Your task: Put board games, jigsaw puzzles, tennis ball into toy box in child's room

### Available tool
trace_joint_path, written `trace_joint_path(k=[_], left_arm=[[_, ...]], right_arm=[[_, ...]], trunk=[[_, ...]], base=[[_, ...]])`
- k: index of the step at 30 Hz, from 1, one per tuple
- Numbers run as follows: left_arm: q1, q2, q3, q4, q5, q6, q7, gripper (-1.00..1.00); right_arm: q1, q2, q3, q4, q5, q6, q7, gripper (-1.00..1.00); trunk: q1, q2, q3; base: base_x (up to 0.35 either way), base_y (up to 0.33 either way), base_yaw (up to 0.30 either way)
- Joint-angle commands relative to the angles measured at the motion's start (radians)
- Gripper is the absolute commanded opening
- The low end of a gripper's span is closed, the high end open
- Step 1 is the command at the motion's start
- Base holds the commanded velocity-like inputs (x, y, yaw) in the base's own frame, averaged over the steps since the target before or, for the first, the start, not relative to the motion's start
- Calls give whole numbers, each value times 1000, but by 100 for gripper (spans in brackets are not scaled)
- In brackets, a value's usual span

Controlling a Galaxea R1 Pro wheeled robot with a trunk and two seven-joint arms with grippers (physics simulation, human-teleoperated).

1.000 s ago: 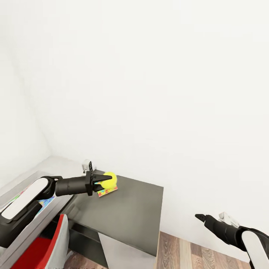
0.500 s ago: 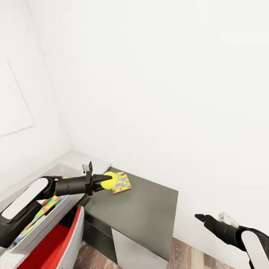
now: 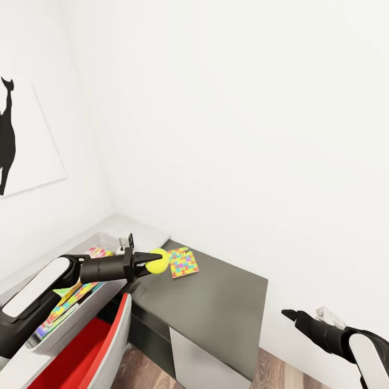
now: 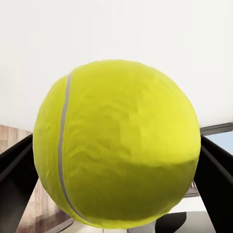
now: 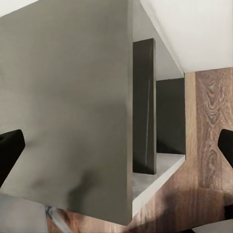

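— Where's the tennis ball right now?

— In the left gripper, held out in the air over the corner of the dark grey cabinet. From the wrist camera I can see a black finger pressed against each side of it, so the jaws are closed on the ball about as wide as the ball itself.

— Good hold, you think?

— I'd say so. The fingers sit at opposite sides, across the widest part. A ball like that is light and a bit springy, with a felt skin that shouldn't slip much. The risk I'd guess at is rolling: pinch it off-centre and it squirts out, and once let go it will roll unless a wall stops it.

— And the toy box?

— Just to the left of the ball and lower, on the table. There's already something colourful lying in it, though I can't make out exactly which boxes. A jigsaw puzzle lies flat on the cabinet top just beyond the ball.

— The other arm?

— The right gripper hangs low at the right, well apart from everything, fingers spread with nothing between them.
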Motion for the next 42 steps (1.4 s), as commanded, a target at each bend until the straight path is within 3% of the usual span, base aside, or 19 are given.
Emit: trace_joint_path(k=[1,42], left_arm=[[-1,1,-2,0,-5,0,-7,-100],[-1,1,-2,0,-6,0,-7,-100]], right_arm=[[-1,0,0,-1,-11,3,-9,100],[-1,0,1,-1,-11,4,-11,100]], trunk=[[1,-2,-2],[1,-2,0]], base=[[0,0,0],[0,0,273]])
